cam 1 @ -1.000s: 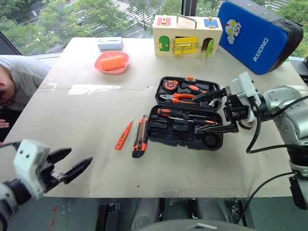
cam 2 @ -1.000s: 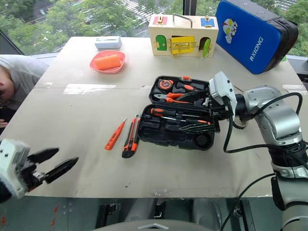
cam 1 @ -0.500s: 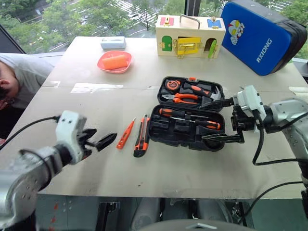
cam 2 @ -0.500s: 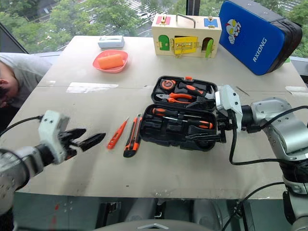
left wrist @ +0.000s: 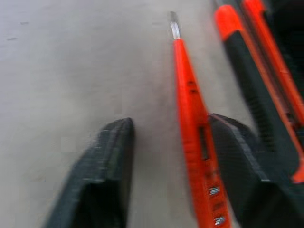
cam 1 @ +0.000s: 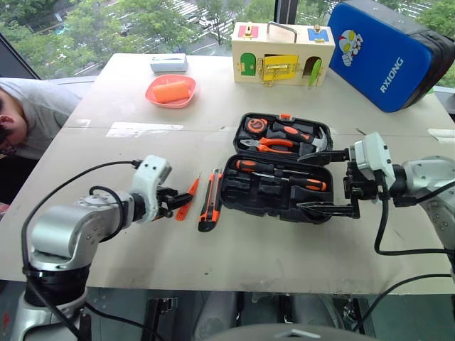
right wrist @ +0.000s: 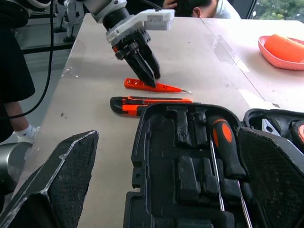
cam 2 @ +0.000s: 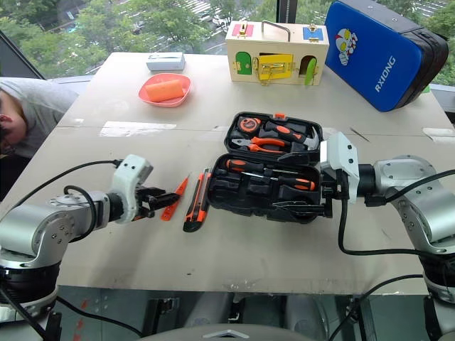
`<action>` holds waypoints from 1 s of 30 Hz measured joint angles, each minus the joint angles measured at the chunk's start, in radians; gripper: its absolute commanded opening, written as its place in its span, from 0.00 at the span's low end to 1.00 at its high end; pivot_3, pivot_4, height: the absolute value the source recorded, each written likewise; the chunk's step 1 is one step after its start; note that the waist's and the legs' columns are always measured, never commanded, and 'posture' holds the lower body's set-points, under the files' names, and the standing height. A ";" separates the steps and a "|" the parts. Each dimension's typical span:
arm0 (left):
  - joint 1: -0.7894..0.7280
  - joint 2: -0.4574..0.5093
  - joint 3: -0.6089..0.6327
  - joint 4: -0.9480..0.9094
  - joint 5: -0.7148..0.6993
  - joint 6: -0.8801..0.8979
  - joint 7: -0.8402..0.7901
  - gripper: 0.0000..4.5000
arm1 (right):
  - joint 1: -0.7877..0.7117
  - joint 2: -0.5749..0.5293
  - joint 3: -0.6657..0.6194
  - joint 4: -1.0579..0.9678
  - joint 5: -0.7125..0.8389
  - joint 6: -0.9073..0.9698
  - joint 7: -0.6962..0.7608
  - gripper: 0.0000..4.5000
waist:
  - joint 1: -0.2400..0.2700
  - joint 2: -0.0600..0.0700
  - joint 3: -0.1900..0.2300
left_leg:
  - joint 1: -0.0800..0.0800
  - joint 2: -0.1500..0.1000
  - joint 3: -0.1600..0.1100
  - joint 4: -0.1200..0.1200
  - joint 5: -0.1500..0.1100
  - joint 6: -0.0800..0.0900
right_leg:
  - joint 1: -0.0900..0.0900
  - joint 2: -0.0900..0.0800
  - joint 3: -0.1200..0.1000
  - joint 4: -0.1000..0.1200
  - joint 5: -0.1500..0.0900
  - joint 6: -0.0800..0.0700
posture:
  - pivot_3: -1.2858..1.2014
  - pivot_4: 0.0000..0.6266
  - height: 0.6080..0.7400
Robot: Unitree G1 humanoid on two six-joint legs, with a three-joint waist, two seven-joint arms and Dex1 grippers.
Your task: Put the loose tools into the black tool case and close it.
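Jaws first: our left gripper (left wrist: 168,156) has its jaws partly drawn in and straddling the slim orange tester screwdriver (left wrist: 192,118), one finger on either side. The wrist view shows a gap on one side, so we wouldn't call it a pinch yet. That's the big change from a second ago, when that arm hung wide open out over the near left part of the bench (cam 1: 106,99); it has swung in to the tester and begun narrowing. So the tester pickup looks like the step we're on, and nothing loose from this side has gone into the case yet. Our right gripper (cam 1: 328,181) is spread wide and has barely budged, hovering at the right end of the black tool case (cam 1: 277,186), which lies open with two black-and-orange screwdrivers (cam 1: 281,174) in its near half and the pliers and tape measure in the far half. The utility knife (cam 1: 208,200) lies just beside the tester, between it and the case, and that's our worry: the inner finger sits right against it and could nudge it on the lift. Further back sit a wooden box (cam 1: 283,44), a blue padded bag (cam 1: 387,53), an orange dish (cam 1: 170,92) and a person at the left edge, all well apart.
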 measured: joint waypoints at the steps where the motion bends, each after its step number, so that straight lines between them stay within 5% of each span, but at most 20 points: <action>1: -0.004 -0.004 -0.010 0.005 0.016 -0.006 0.006 0.21 | 0.006 -0.002 -0.001 -0.004 0.004 0.001 -0.002 1.00 | 0.001 0.001 -0.001 | 0.000 0.000 0.000 0.000 0.000 0.000 | 0.000 0.000 0.000 0.000 0.000 0.000 | 0.52 0.24 0.96; 3: -0.009 -0.015 -0.030 0.011 0.034 -0.024 0.007 0.12 | 0.012 -0.003 -0.001 -0.011 0.009 0.008 -0.006 1.00 | 0.002 0.003 -0.002 | 0.001 0.000 0.000 0.000 0.000 0.000 | 0.001 0.000 0.000 0.000 0.000 0.000 | 0.52 0.24 0.96; 16: -0.013 0.022 -0.051 0.073 0.073 -0.106 -0.090 0.12 | 0.032 -0.036 -0.013 -0.021 0.033 0.008 -0.019 1.00 | 0.001 0.008 -0.005 | 0.002 -0.001 -0.002 0.001 0.000 0.000 | 0.002 -0.001 -0.002 0.001 0.000 0.001 | 0.52 0.24 0.96; 21: -0.014 0.130 -0.008 0.110 0.001 -0.164 -0.296 0.11 | 0.053 -0.062 -0.014 -0.021 0.052 0.017 0.001 1.00 | -0.003 0.004 -0.002 | -0.001 -0.001 -0.003 0.000 0.000 0.000 | 0.001 -0.001 -0.003 -0.001 0.000 0.000 | 0.52 0.24 0.96; 24: -0.018 0.240 0.001 0.125 -0.009 -0.259 -0.449 0.01 | 0.060 -0.067 -0.018 -0.021 0.058 0.017 0.001 1.00 | -0.003 0.004 -0.001 | -0.001 -0.001 -0.003 0.000 0.000 0.000 | 0.001 -0.001 -0.003 -0.002 0.000 0.000 | 0.52 0.24 0.96; 30: -0.068 0.273 -0.021 0.174 -0.015 -0.329 -0.576 0.01 | 0.083 -0.066 -0.018 -0.035 0.057 0.016 -0.012 1.00 | -0.001 0.004 -0.001 | -0.001 -0.001 -0.003 0.000 0.000 0.000 | 0.001 -0.001 -0.003 -0.002 0.000 0.000 | 0.52 0.24 0.96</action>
